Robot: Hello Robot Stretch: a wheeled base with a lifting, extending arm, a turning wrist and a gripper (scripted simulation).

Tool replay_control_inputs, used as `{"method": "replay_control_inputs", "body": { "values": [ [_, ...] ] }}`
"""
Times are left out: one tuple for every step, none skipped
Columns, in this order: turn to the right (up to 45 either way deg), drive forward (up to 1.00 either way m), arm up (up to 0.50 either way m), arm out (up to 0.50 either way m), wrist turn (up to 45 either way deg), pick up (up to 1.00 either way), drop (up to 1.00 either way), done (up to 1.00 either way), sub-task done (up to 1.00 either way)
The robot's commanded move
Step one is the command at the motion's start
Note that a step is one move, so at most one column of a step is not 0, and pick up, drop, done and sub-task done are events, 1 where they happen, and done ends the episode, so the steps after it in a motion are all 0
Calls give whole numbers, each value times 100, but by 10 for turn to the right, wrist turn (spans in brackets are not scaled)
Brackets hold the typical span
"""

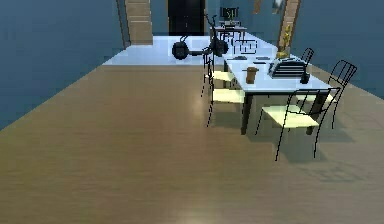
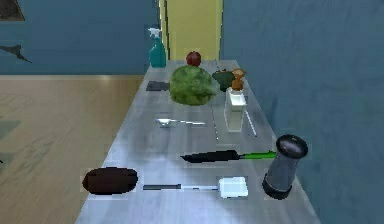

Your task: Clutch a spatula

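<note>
Arm side view, read left to right along the grey counter (image 2: pixel 128 140).

- Near edge, left: a dark brown oval lump (image 2: pixel 110 181). Cannot identify it.
- Just right of the lump: the spatula (image 2: pixel 230 186). It lies flat, with the thin dark handle toward the view's left and the white square blade toward its right.
- Beyond the spatula: a knife (image 2: pixel 228 156) with a dark blade and green handle, roughly parallel to it and apart from it.
- Right of the blade, close beside it: a dark grinder (image 2: pixel 283 166), upright.
- Farther out: a spoon-like utensil (image 2: pixel 180 122), a green leafy head (image 2: pixel 192 85) and a teal spray bottle (image 2: pixel 157 48).

State of my fingers: cannot tell from these pictures.

Judgement on the step in hand: I need to line up on the spatula.
- Best target is mid-handle, in the bare stretch between lump and blade.
- Taking the blade end risks knocking the grinder.
- The handle is thin and flat on the surface, so I should come in low and square across it.
- Check for the white blade before committing, so I do not take the knife instead.
</note>
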Motion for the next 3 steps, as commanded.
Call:
{"method": "replay_control_inputs", "body": {
  "values": [
    [0, 0, 50, 0, 0, 0, 0, 0, 0],
    [0, 0, 38, 0, 0, 0, 0, 0, 0],
    [0, 0, 0, 6, 0, 0, 0, 0, 0]
  ]
}}
